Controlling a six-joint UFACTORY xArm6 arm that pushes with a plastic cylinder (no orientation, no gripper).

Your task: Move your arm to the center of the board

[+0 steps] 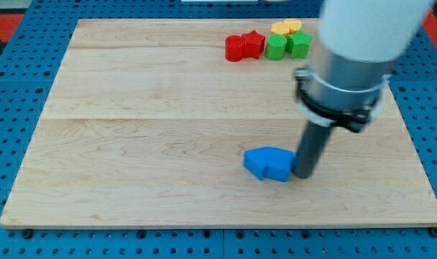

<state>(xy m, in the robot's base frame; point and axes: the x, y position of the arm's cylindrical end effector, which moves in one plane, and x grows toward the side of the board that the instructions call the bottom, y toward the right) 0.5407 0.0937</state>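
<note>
Wooden board (132, 144) first: its centre, the task's target, is bare, & my tip (303, 175) sits right of & below it, toward the bottom-right corner, touching the right side of the blue blocks (269, 163). No jaws on this rig, just a rod, so nothing held. Approach step isn't done, I reckon; next move calls for sliding up-left w/o dragging blue, well clear of red (244, 46), green (287, 45) & yellow (286, 27) blocks by the top edge.

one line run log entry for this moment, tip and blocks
my tip: touching blue block, its right side | red, green, yellow blocks: clustered at view's top | board centre: not reached
</note>
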